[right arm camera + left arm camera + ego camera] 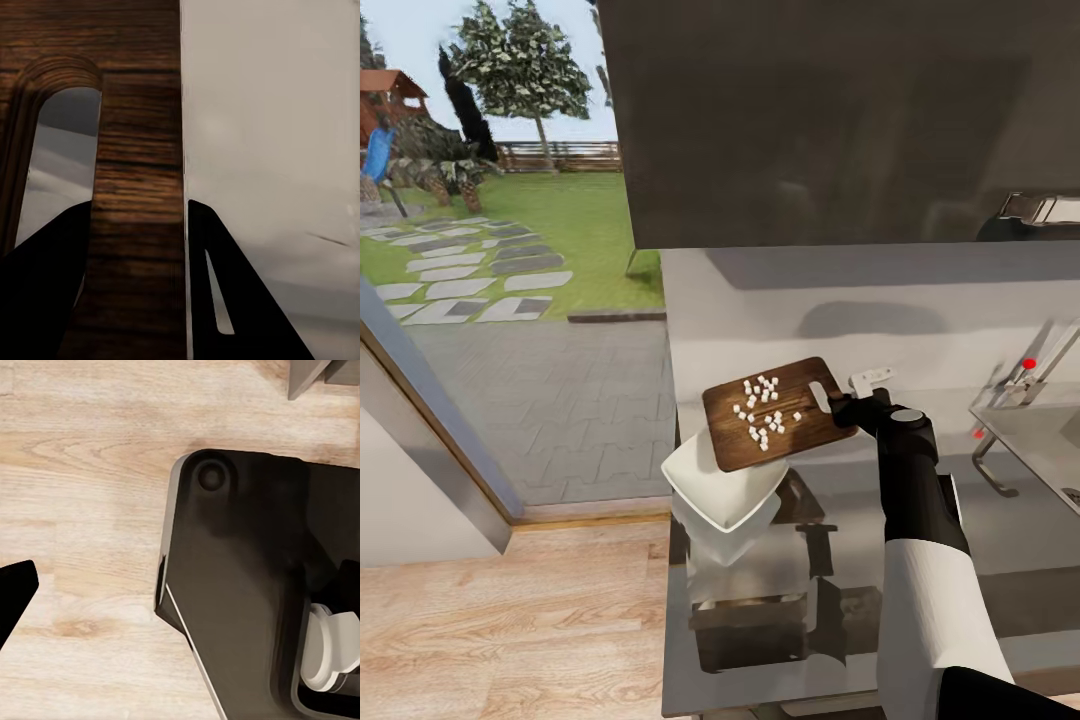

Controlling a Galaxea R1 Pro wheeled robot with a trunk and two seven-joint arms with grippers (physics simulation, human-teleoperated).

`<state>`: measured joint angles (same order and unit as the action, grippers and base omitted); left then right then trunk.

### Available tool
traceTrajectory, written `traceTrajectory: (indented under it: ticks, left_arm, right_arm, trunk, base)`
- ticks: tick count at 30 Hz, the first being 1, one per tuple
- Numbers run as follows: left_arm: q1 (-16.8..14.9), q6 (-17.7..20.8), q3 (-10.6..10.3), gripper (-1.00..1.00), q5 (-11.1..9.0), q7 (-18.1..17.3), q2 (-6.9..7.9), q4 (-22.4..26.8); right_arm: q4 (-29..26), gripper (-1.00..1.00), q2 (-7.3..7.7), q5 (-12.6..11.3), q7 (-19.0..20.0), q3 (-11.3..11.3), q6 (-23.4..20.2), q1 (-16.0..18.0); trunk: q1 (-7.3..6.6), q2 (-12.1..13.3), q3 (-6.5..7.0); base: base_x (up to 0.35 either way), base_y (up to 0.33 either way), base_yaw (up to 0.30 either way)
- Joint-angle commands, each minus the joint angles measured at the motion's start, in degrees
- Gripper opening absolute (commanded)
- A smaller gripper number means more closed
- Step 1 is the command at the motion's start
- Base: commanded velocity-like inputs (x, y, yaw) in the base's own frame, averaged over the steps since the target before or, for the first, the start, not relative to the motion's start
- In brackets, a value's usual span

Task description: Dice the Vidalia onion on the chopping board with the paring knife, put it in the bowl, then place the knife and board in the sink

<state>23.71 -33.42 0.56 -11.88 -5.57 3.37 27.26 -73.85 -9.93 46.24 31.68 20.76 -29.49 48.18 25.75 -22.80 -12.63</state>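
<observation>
While the right gripper (842, 405) clamps the board (780, 412) by the strip beside its handle slot, one finger (45, 285) in the slot, the other against the board's outer edge, the board hangs tilted above the table (920, 500). White onion dice (764, 408) are scattered on the board just beyond the gripper. Past them, the board's low edge overlaps the white bowl (725, 488), which sits at the table's end. The sink (1040, 440) lies off to the gripper's other side. The left gripper's finger (13, 594) hangs over wooden floor (82, 472); I cannot tell its opening.
</observation>
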Motion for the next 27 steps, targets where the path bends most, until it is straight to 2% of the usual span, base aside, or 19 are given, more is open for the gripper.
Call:
traceTrajectory:
  ticks: [1,11,16,21,27]
  left_arm:
    - [0.02,0.02,0.06,1.00,-0.60,-0.58,0.00,0.08]
    - [0.00,0.02,0.06,1.00,-0.60,-0.58,0.03,0.08]
    - [0.02,0.02,0.06,1.00,-0.60,-0.58,0.05,0.08]
    - [0.02,0.02,0.06,1.00,-0.60,-0.58,0.04,0.08]
    - [0.02,0.00,0.06,1.00,-0.60,-0.58,0.04,0.08]
  right_arm:
    - [-0.08,-1.00,-0.07,0.31,0.58,0.15,0.01,0.07]
    - [0.02,-1.00,-0.07,-0.49,0.51,0.08,0.13,0.07]
    - [0.26,-1.00,-0.07,-0.52,0.49,0.07,0.26,0.07]
    - [0.36,-1.00,-0.07,-0.54,0.49,0.14,3.14,0.07]
    - [0.37,-1.00,-0.07,-0.54,0.49,0.16,4.03,0.07]
  trunk:
    - [0.04,-0.11,-0.10]
    - [0.04,-0.11,-0.10]
    - [0.04,-0.11,-0.10]
    - [0.04,-0.11,-0.10]
    - [0.04,-0.11,-0.10]
  base:
    - [0.000,0.000,0.000]
    - [0.000,0.004,0.000]
    - [0.000,0.137,0.000]
    - [0.000,0.044,0.000]
    - [0.000,0.005,0.000]
